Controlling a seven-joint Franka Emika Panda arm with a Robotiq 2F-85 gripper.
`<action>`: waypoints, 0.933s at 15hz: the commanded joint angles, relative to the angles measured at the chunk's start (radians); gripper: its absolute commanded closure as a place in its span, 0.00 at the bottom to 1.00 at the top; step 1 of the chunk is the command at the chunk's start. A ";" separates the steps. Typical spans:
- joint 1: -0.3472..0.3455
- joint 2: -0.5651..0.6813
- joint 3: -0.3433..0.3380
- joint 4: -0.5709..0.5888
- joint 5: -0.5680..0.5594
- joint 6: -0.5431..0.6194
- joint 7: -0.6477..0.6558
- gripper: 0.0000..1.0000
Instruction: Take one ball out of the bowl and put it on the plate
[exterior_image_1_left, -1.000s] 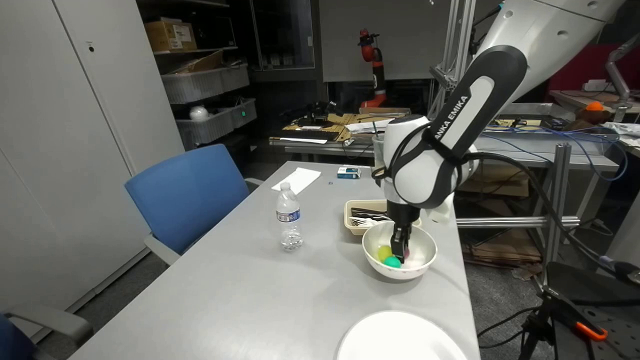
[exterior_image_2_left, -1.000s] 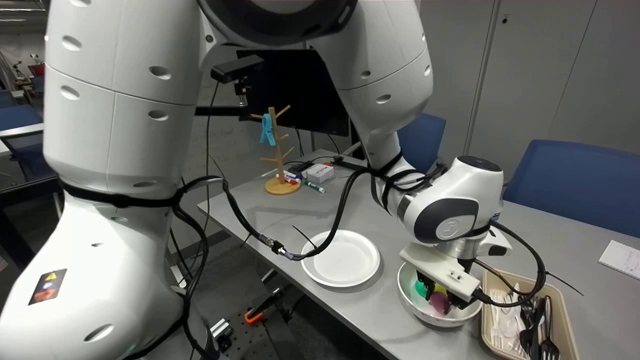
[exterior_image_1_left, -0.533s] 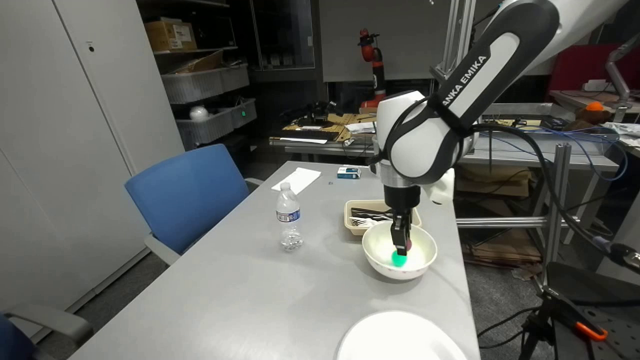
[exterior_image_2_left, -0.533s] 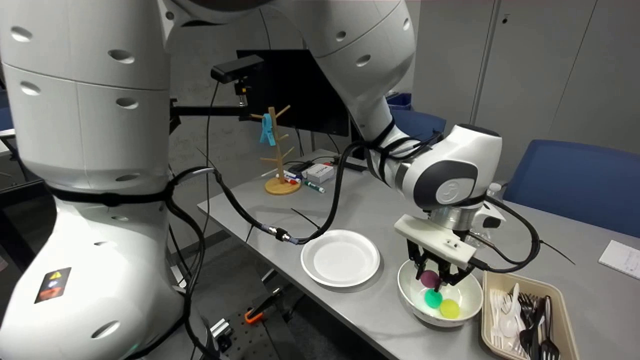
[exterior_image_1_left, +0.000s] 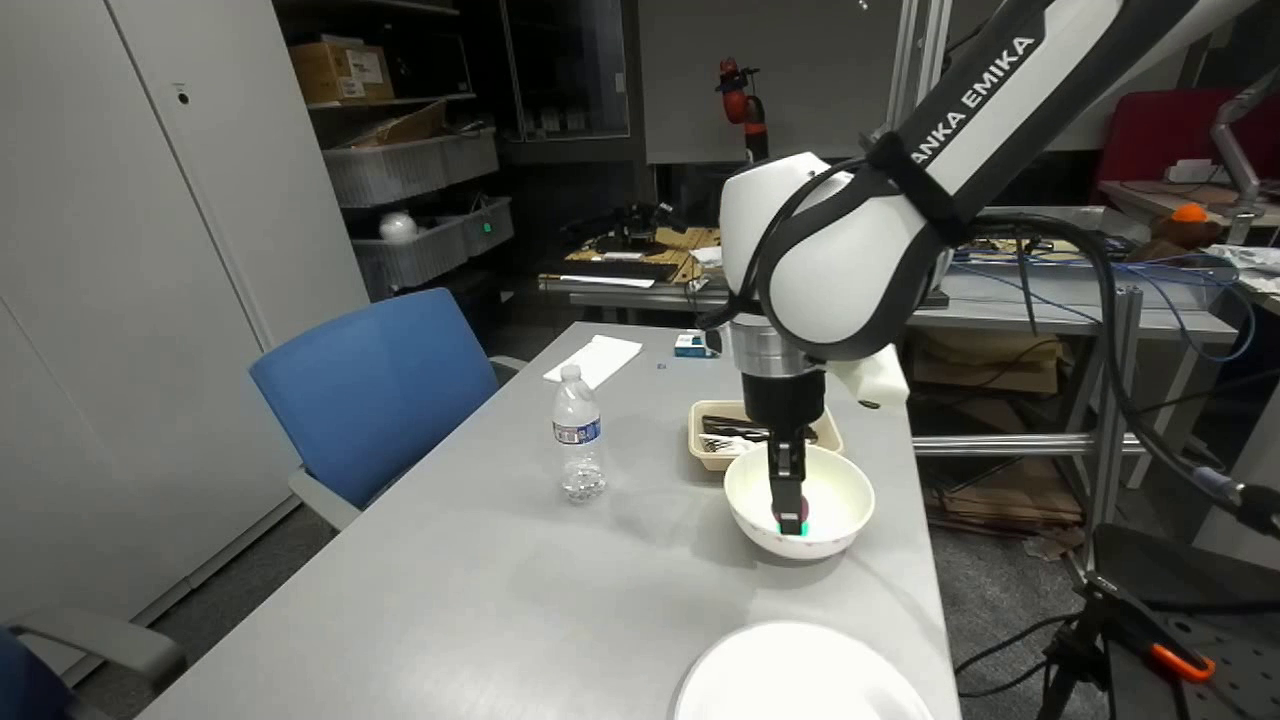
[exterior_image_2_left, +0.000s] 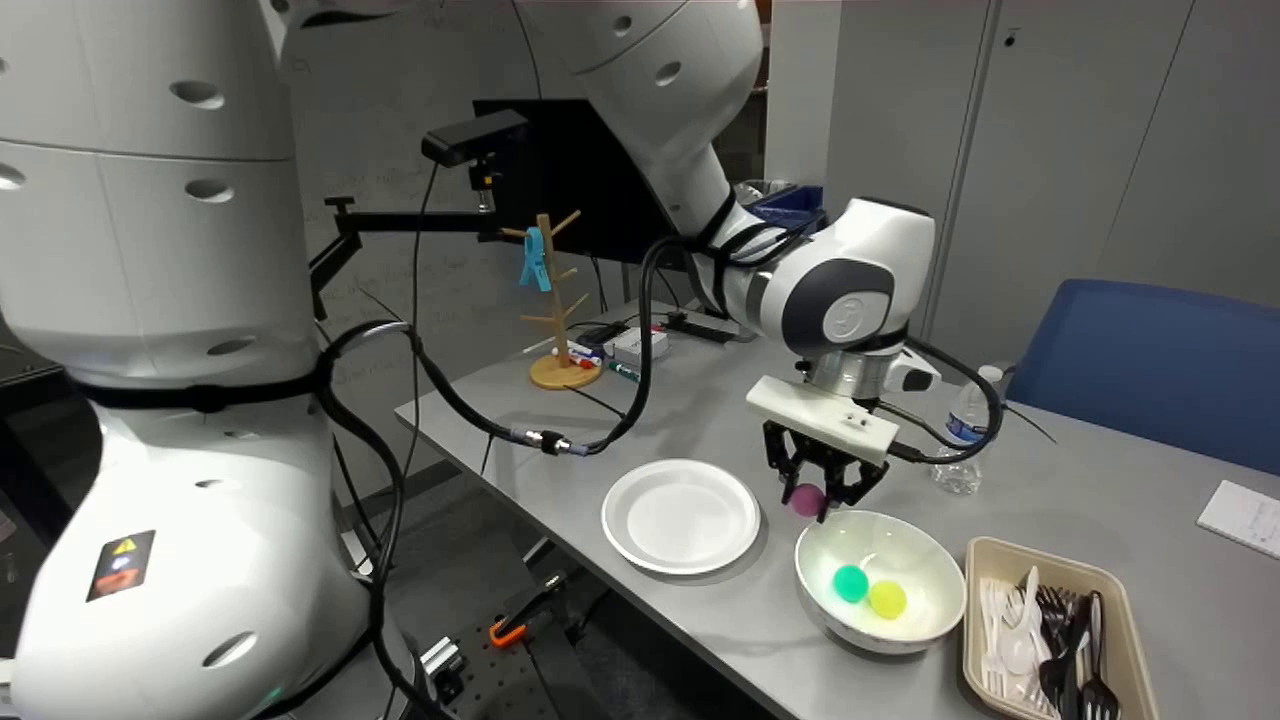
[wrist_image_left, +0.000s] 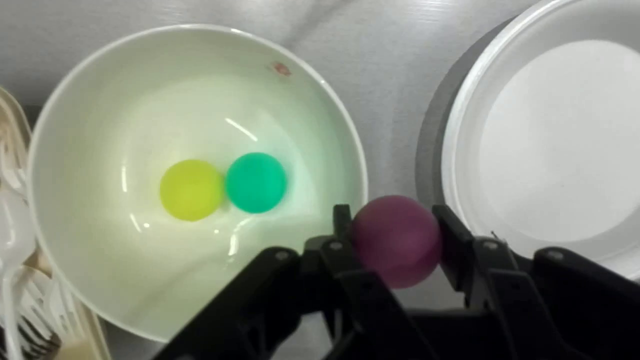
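Note:
The pinkish-magenta ball (exterior_image_2_left: 807, 500) is held between the fingertips of my gripper (wrist_image_left: 392, 220), which is shut on it. The ball also fills the gap between the fingers in the wrist view (wrist_image_left: 398, 245). The gripper is above the table, beside the rim of the white bowl (exterior_image_2_left: 818, 600) on the plate's side. In an exterior view the gripper (exterior_image_1_left: 790, 520) covers much of the ball. A green ball (wrist_image_left: 256, 182) and a yellow ball (wrist_image_left: 191, 190) lie in the bowl. The flat white plate (exterior_image_2_left: 680, 515) is empty; it shows in the wrist view (wrist_image_left: 565, 145) on the right.
A beige tray (exterior_image_2_left: 1040, 560) of plastic cutlery stands beside the bowl, opposite the plate. A water bottle (exterior_image_1_left: 578, 440) stands upright on the table. A wooden peg stand (exterior_image_2_left: 563, 370), markers and a small white box (exterior_image_2_left: 640, 346) are beyond the plate.
The gripper has lifted the magenta ball up out of the bowl and moved across the bowl's rim toward the plate. The green and yellow balls have shifted inside the bowl.

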 joint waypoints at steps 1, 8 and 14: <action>0.021 -0.032 0.029 -0.051 0.050 -0.001 -0.070 0.82; 0.032 0.003 0.077 -0.100 0.143 0.056 -0.152 0.82; 0.025 0.051 0.119 -0.134 0.241 0.163 -0.235 0.82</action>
